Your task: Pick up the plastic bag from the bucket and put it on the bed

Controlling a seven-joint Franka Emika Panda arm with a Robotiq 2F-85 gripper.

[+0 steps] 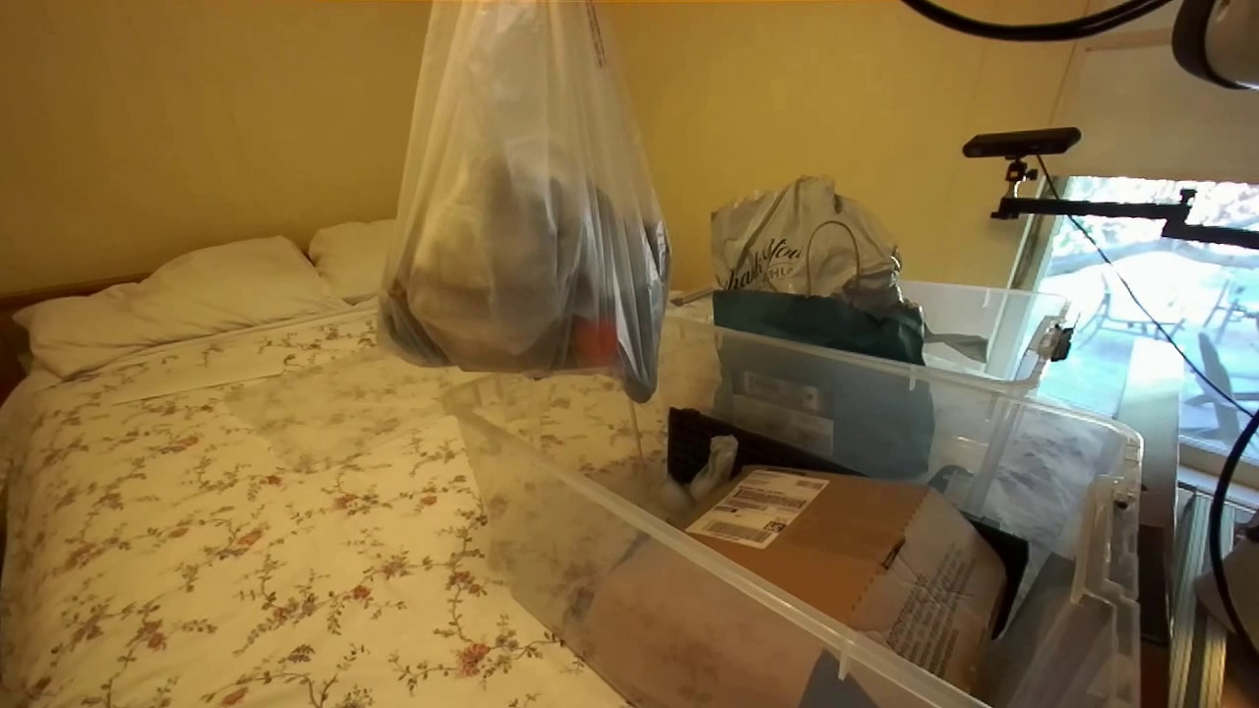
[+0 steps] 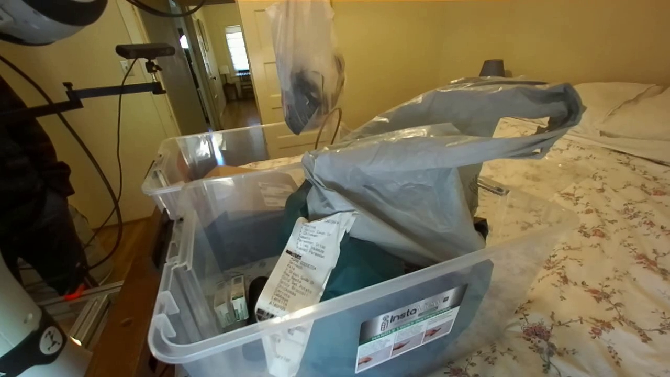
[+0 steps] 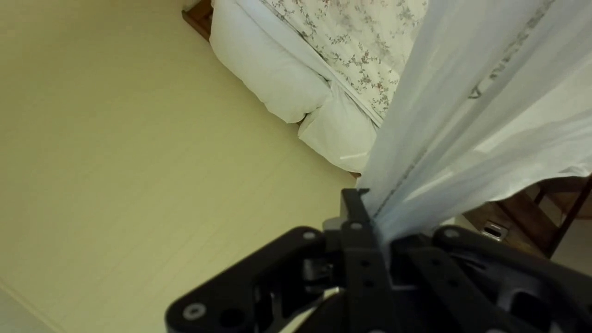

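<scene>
The plastic bag (image 1: 521, 216) is whitish and translucent, with dark items and something red showing through its lower part. It hangs in the air by the near clear bin's (image 1: 728, 572) far corner in an exterior view, close to the bed's (image 1: 246, 531) side. It also shows high up in an exterior view (image 2: 306, 57). In the wrist view my gripper (image 3: 378, 226) is shut on the bag's gathered top, and the bag (image 3: 467, 115) fans out from the fingers. The gripper is out of frame in both exterior views. The floral bed also shows in the wrist view (image 3: 356, 60).
A second clear bin (image 2: 241, 343) holds a grey plastic bag (image 2: 392, 204), a teal bag (image 2: 361, 264) and a long receipt (image 2: 301, 262). A cardboard box (image 1: 816, 536) lies in the near bin. Pillows (image 1: 197, 290) lie at the bed's head. A camera (image 1: 1023, 143) sits on a bracket.
</scene>
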